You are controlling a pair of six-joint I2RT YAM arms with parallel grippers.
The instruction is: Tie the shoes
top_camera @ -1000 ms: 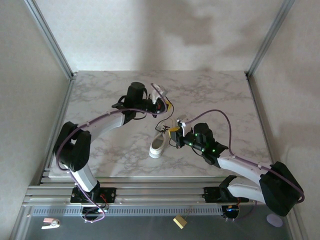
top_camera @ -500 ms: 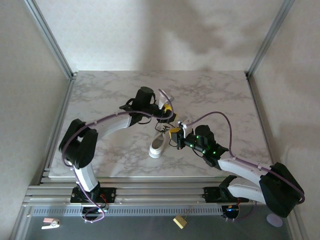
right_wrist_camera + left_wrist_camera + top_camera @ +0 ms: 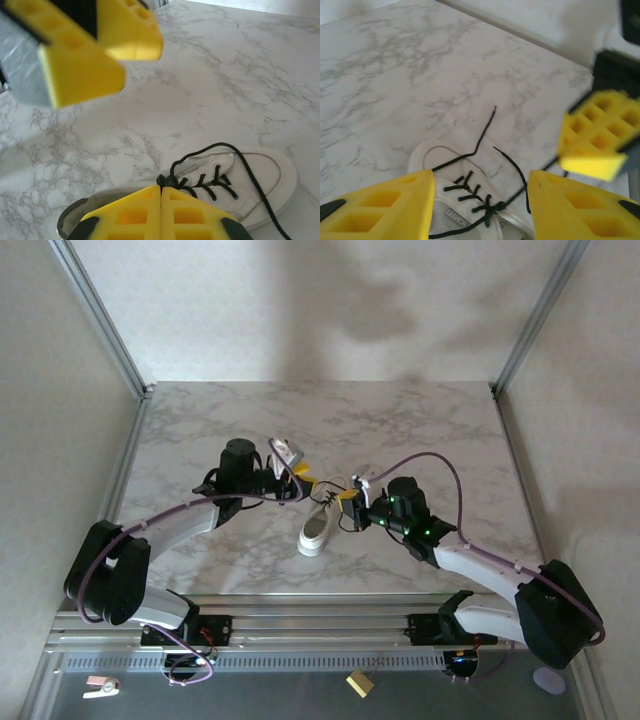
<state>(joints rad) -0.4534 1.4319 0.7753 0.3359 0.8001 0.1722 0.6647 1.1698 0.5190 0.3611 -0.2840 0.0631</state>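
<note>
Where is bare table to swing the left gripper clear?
Bare marble runs along the far edge of the table and into its far right corner. Mid-table is crowded: the left gripper, open, and the right gripper, shut on the laces, crowd the sneaker.

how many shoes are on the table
1: the white sneaker with black laces, mid-table between the left arm and right arm. The arms cover little, so a hidden second one is unlikely.
</note>
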